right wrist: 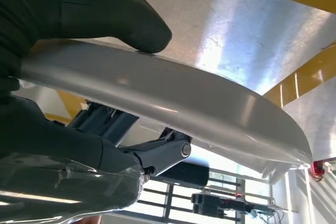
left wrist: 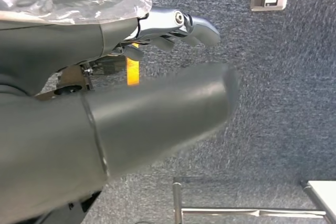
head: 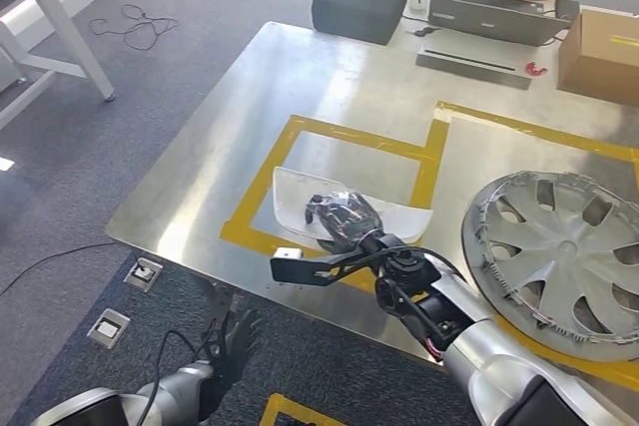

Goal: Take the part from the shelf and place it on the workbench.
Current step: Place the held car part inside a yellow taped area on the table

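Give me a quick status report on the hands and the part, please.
Right hand grips the silver part over the taped square. Left hand hangs open below the workbench. Hubcap alongside, not obstructing.

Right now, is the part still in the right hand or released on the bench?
Still held: the right hand's fingers clamp the grey part over the workbench.

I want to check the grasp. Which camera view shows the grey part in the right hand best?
The right wrist view: the grey part runs across it, thumb pressing on it. The head view shows it held over the yellow tape square, partly behind the right hand.
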Controlling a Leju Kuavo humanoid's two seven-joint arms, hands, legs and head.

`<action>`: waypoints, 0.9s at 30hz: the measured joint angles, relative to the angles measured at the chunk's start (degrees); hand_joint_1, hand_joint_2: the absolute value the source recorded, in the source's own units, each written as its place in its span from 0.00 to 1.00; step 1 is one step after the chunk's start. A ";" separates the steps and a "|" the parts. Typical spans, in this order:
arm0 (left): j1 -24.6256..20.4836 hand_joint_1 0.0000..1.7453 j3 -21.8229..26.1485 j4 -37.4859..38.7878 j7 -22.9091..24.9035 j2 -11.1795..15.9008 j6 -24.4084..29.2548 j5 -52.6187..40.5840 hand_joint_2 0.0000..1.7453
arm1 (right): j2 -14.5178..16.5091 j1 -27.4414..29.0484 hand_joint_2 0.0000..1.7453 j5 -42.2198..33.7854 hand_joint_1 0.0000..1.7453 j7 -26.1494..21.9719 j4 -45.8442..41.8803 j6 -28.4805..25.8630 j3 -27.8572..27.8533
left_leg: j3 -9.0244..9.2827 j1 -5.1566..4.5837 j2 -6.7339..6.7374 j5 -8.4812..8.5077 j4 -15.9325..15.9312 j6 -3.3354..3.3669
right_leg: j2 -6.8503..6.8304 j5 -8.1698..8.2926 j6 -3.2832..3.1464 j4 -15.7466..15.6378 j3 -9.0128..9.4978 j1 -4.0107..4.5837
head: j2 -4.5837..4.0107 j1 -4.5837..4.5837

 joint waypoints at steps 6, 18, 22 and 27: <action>-0.10 0.00 -0.73 0.00 0.73 -0.56 0.20 -0.80 0.00 | 0.11 -1.21 0.00 -0.30 0.00 0.99 0.07 0.05 0.72 | 0.00 0.00 0.00 0.07 0.00 0.03 | 0.00 0.04 -0.05 0.00 0.00 0.00 | 0.00 -0.01; -0.11 0.00 -0.86 0.00 -0.05 -0.86 0.19 0.23 0.00 | 0.13 -2.85 0.00 -1.86 0.00 2.50 0.11 -2.36 2.10 | 0.00 0.00 0.01 0.15 -0.01 0.04 | 0.00 0.16 -0.12 0.00 -0.03 0.01 | 0.00 0.00; -0.07 0.00 -0.86 0.00 -0.31 -0.93 0.36 0.56 0.00 | 0.13 -3.05 0.00 -1.81 0.00 4.27 0.11 -6.24 2.37 | 0.00 0.01 0.01 0.15 -0.01 0.03 | 0.00 0.15 -0.12 0.00 -0.03 0.01 | 0.00 0.00; -0.05 0.00 -0.88 0.00 -0.42 -1.01 0.73 0.79 0.00 | 0.15 -3.71 0.00 -2.07 0.00 5.92 0.11 -11.44 2.48 | 0.00 0.02 0.02 0.15 -0.01 0.03 | 0.00 0.15 -0.13 0.00 -0.04 0.02 | 0.00 -0.01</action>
